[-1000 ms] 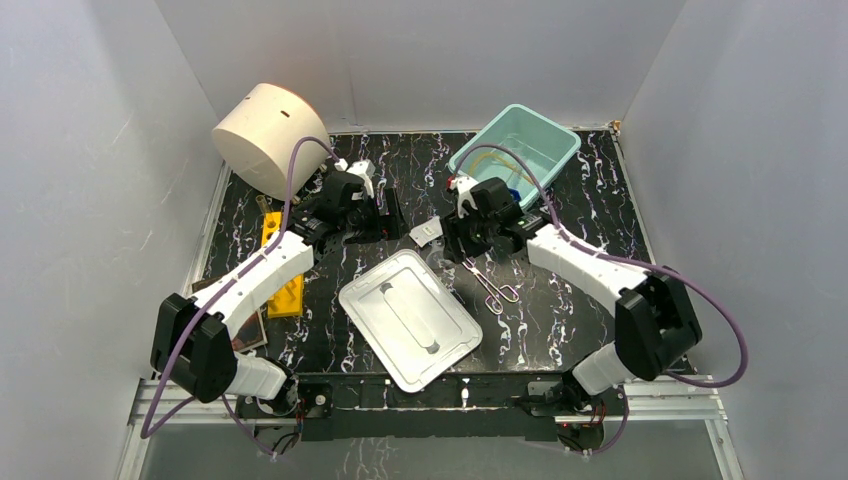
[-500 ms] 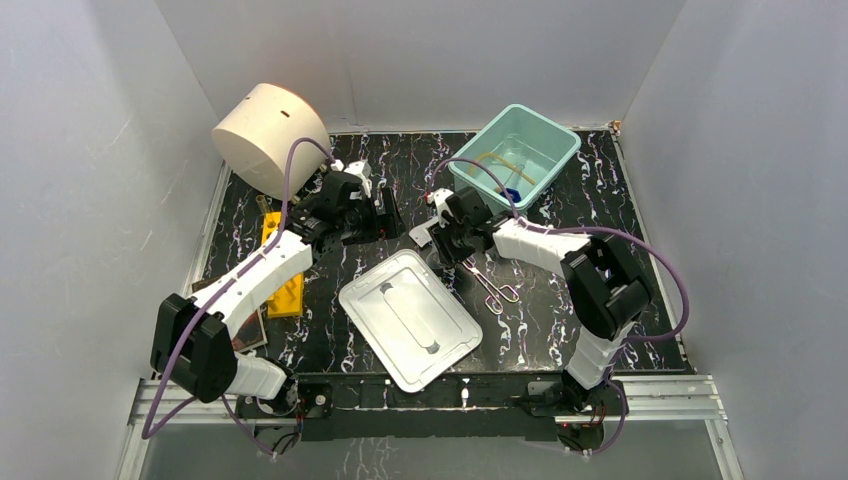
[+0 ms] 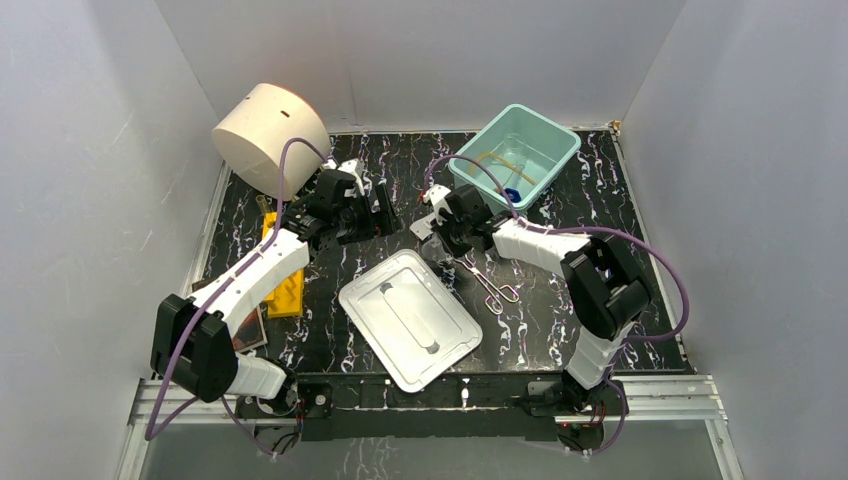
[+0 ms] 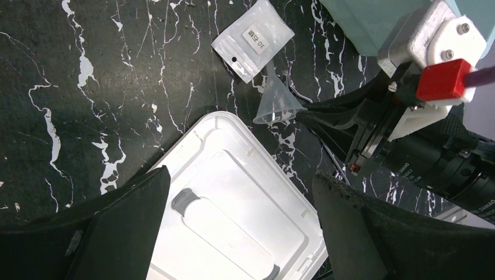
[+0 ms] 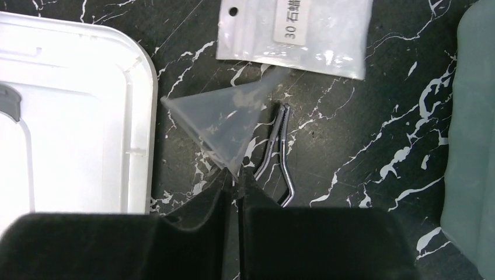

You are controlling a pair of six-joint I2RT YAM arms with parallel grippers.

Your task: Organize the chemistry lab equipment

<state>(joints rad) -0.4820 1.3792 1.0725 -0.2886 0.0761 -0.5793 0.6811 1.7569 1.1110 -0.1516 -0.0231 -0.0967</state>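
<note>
Marbled desk (image 5: 362, 140): right jaws, just closed, pinch rim of clear funnel (image 5: 216, 125), ready for lifting; left jaws spread.

Clear funnel (image 4: 280, 108) between white packet (image 4: 252, 38) and white lid (image 4: 233, 192).

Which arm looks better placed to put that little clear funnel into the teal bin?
Right. The right gripper pinches the clear funnel by its rim, and the teal bin stands close by on that side. The left gripper hangs open above the white lid, holding nothing.
</note>
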